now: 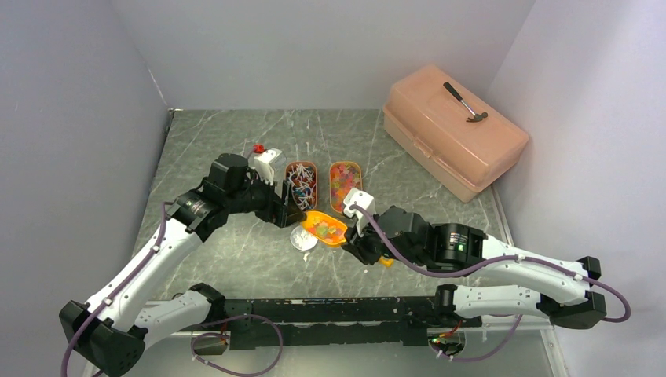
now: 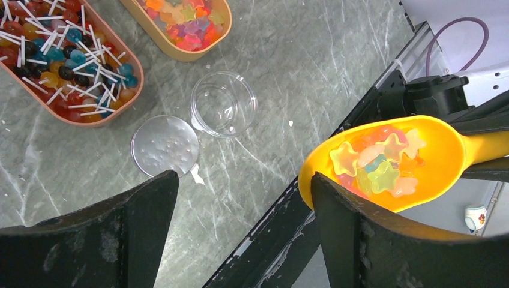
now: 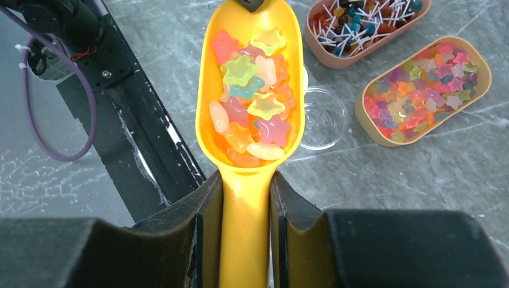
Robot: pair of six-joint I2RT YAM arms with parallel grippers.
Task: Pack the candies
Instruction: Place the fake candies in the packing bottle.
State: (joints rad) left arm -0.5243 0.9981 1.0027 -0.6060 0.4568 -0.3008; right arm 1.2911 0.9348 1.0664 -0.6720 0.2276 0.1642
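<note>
My right gripper (image 3: 245, 186) is shut on the handle of the orange scoop (image 3: 210, 72) and holds it level above the table. The scoop is full of star-shaped gummy candies (image 3: 252, 102). A clear cup (image 3: 324, 117) stands just beside and below the scoop's bowl. Two peach trays lie behind it, one of gummies (image 1: 345, 185) and one of red, blue and white stick candies (image 1: 301, 184). My left gripper (image 2: 242, 180) is open and empty above the table, next to the round lid (image 2: 165, 146) and the cup (image 2: 224, 111). The scoop (image 2: 444, 150) hangs to its right.
A peach toolbox (image 1: 451, 126) with a hammer (image 1: 465, 102) on top stands at the back right. A small white camera mount sits on the left gripper. The black mounting rail (image 1: 330, 310) runs along the near table edge, in front of the scoop.
</note>
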